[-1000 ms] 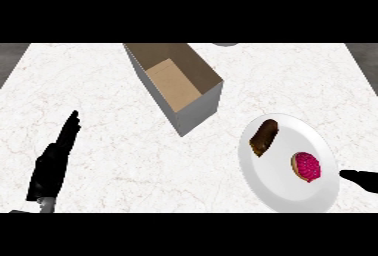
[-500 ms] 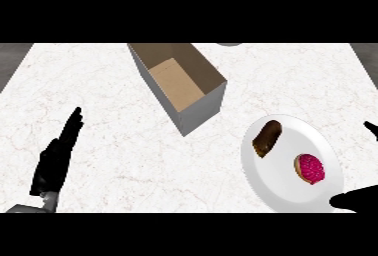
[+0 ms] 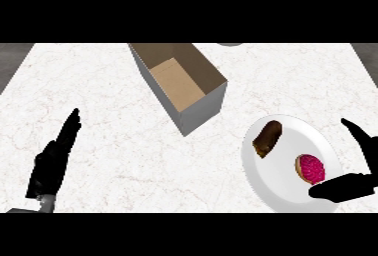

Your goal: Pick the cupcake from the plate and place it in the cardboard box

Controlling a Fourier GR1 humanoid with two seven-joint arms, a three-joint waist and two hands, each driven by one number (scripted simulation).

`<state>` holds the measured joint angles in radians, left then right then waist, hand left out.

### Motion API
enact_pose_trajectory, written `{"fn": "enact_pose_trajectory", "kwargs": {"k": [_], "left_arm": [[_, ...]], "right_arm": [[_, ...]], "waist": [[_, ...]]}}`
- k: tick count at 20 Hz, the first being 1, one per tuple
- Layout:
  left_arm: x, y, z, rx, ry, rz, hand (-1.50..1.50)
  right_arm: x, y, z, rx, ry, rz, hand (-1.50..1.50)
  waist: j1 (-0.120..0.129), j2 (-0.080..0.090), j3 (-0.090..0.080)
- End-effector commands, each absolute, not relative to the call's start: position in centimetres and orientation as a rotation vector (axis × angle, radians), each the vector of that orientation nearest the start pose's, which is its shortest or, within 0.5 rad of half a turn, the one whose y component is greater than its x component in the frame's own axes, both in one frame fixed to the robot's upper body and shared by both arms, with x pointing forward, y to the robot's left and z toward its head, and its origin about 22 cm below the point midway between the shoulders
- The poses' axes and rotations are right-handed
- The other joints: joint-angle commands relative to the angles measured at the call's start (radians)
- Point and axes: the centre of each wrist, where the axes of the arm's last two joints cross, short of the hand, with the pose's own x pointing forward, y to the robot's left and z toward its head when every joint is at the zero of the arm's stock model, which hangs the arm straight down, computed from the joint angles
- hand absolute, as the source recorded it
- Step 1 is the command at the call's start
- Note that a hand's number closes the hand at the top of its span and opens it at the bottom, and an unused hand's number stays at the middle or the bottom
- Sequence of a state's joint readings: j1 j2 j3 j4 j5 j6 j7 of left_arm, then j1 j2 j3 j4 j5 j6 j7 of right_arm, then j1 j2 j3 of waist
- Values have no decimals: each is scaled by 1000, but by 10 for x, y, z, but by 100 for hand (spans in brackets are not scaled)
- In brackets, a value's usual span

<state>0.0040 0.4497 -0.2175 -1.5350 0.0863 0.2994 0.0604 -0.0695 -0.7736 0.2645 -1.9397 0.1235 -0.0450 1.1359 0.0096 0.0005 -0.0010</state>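
A white plate [image 3: 280,187] lies at the right of the counter. On it sit a cupcake with pink frosting [image 3: 311,168] and a dark brown pastry [image 3: 267,137]. The open cardboard box [image 3: 179,85] stands at the top centre, its inside bare. My right hand [image 3: 353,185] comes in from the right edge, open, with the thumb over the plate's lower rim just below the cupcake and straight fingers [image 3: 357,134] beyond the plate's right rim. The cupcake lies between them, untouched. My left hand [image 3: 52,162] rests open at the lower left, fingers pointing up.
A small grey object [image 3: 230,44] peeks in at the counter's far edge, right of the box. White marble counter [image 3: 140,165] stretches between the left hand and the plate.
The right hand has moved further in over the plate's right side, thumb now under the cupcake and fingers raised beside the rim. The left hand has stayed put.
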Motion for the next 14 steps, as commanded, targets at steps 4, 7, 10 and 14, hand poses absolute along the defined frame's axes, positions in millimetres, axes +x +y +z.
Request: {"fn": "enact_pose_trajectory", "kwargs": {"k": [4,7,10,14], "left_arm": [[235,290,3,405,-1442,-202,0],[224,285,4,379,-1455,-200,0],[238,287,15,376,-1427,-215,0],[238,283,9,390,-1455,-191,0]], "right_arm": [[238,-280,107,-781,-596,482,-150],[221,-282,110,-779,-590,478,-150],[238,-276,114,-775,-603,495,-150],[243,-279,107,-789,-615,479,-150]], "waist": [[-5,1,1],[-10,-2,1],[-7,0,1],[-7,0,1]]}}
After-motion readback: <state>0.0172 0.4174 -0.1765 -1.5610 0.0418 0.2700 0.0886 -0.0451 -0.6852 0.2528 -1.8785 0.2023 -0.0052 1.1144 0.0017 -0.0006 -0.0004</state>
